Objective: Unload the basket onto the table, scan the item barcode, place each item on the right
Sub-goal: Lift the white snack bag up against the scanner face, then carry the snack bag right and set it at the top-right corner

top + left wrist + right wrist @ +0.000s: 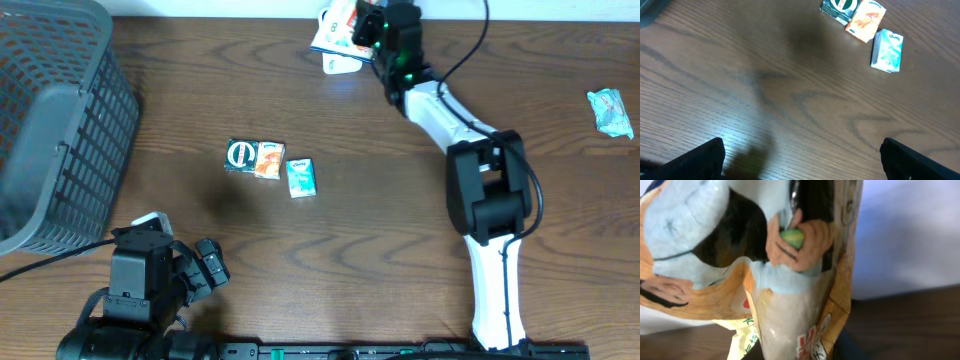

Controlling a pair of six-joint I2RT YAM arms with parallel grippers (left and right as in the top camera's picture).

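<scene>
Looking down on the wooden surface (400, 250) first: it runs wall to wall, with the grey basket (50, 120) parked at the far-left corner. My right arm (480, 190) is stretched all the way to the far edge. The left arm (135, 290) sits tucked at the near-left corner, well apart from the action.

The task's item, the snack bag (338, 30), is up at that far edge, right against the right gripper (372, 35). On the right wrist camera it fills the frame, standing upright, long axis top to bottom, with the surface showing below it. I can't see the jaws there, but I judge they're clamped on the bag. So the right arm owns this one; the bag is directly ahead of it, printed face to the lens.

The left gripper (802, 167) is spread wide, nothing between the jaws, just bare wood.

Smaller stuff: mid-surface, a dark green packet (241, 155), an orange packet (267, 160) and a teal packet (301, 177) lie in a loose row; a crumpled teal wrapper (610, 110) sits at the far right.

What I can't make out is a barcode on any visible face, or a scanner anywhere. The bag's back side is hidden from me.
</scene>
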